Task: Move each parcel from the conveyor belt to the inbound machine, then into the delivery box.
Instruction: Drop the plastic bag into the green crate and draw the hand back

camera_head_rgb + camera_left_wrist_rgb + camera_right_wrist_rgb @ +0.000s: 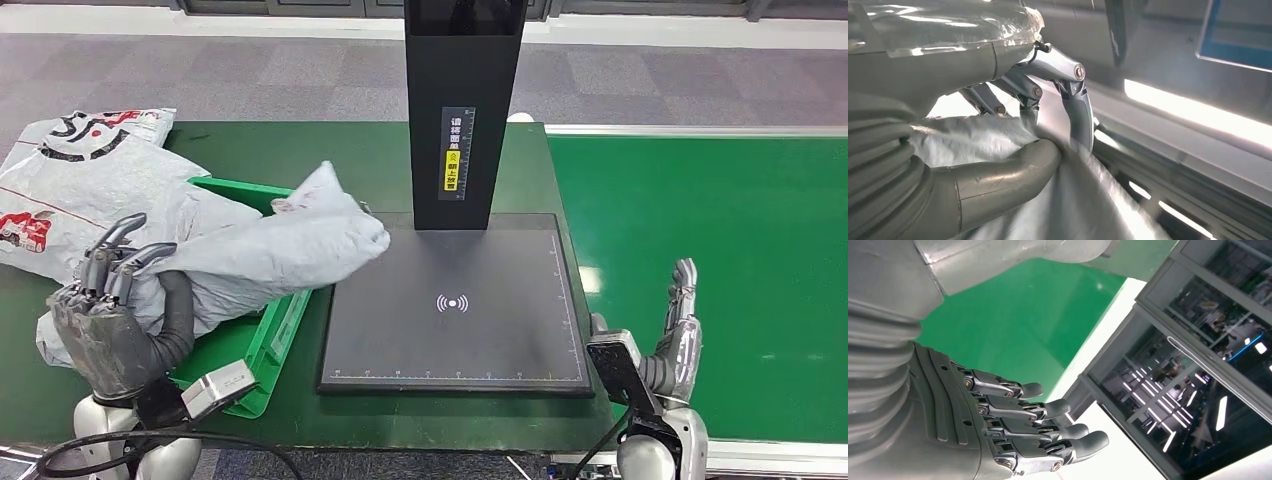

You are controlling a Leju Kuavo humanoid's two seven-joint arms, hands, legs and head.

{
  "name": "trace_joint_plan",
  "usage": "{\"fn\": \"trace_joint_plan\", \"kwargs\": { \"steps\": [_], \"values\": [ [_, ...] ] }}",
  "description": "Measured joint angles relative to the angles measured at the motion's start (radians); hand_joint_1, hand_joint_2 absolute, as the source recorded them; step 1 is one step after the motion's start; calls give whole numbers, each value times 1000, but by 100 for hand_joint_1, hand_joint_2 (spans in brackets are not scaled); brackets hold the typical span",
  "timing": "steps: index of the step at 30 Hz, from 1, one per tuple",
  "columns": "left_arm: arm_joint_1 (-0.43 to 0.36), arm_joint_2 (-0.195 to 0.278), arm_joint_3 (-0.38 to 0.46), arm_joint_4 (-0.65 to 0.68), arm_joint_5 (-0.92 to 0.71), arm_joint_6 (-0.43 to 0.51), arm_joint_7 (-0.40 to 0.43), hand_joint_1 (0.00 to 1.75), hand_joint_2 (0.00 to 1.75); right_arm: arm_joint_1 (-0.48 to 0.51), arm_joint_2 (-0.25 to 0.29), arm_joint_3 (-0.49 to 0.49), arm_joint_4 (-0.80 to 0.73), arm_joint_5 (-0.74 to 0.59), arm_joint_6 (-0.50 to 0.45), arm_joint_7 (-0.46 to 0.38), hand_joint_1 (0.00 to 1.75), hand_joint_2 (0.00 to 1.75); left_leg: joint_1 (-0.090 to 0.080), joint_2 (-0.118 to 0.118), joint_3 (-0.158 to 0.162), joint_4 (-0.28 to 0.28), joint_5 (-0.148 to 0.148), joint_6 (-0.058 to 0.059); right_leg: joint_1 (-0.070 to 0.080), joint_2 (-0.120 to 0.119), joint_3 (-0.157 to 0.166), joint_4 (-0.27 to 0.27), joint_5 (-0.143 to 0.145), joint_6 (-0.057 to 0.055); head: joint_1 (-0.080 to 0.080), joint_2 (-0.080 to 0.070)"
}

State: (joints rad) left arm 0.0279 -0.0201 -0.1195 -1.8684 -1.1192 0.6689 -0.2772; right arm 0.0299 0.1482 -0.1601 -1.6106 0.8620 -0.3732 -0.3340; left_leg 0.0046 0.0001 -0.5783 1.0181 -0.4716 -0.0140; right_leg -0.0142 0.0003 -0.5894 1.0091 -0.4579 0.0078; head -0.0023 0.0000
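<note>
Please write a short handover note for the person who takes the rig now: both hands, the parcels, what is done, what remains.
Left hand grips a grey parcel, held over the green delivery box, one end reaching over the black scanner plate.
Right hand is open, holding nothing, beside the green conveyor belt.
Another white parcel lies to the left of the box.
Left: lower the held parcel into the box. No parcel visible on the belt.

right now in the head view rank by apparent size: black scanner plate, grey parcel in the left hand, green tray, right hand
1. black scanner plate
2. grey parcel
3. green tray, mostly hidden under the parcel, so its rank is unsure
4. right hand
</note>
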Motion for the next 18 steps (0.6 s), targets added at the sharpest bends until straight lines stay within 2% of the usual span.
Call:
{"fn": "trace_joint_plan", "kwargs": {
  "steps": [10, 12, 18],
  "values": [
    [-56, -35, 100, 11, -389, 25, 234, 175, 175, -16, 15, 21, 3, 10, -2, 5, 0, 175, 0, 0, 1, 0, 0, 0, 0, 0, 1, 0, 0, 0, 0, 0],
    [-65, -42, 136, 11, -409, 27, 224, 175, 175, -17, 16, 24, 7, 10, -4, 5, 0, 175, 0, 0, 1, 0, 0, 0, 0, 0, 1, 0, 0, 0, 0, 0],
    [-83, -96, 276, 11, -410, 28, 109, 175, 175, -17, 19, 28, 14, 10, -6, 5, 0, 175, 0, 0, 1, 0, 0, 0, 0, 0, 1, 0, 0, 0, 0, 0]
  ]
}}
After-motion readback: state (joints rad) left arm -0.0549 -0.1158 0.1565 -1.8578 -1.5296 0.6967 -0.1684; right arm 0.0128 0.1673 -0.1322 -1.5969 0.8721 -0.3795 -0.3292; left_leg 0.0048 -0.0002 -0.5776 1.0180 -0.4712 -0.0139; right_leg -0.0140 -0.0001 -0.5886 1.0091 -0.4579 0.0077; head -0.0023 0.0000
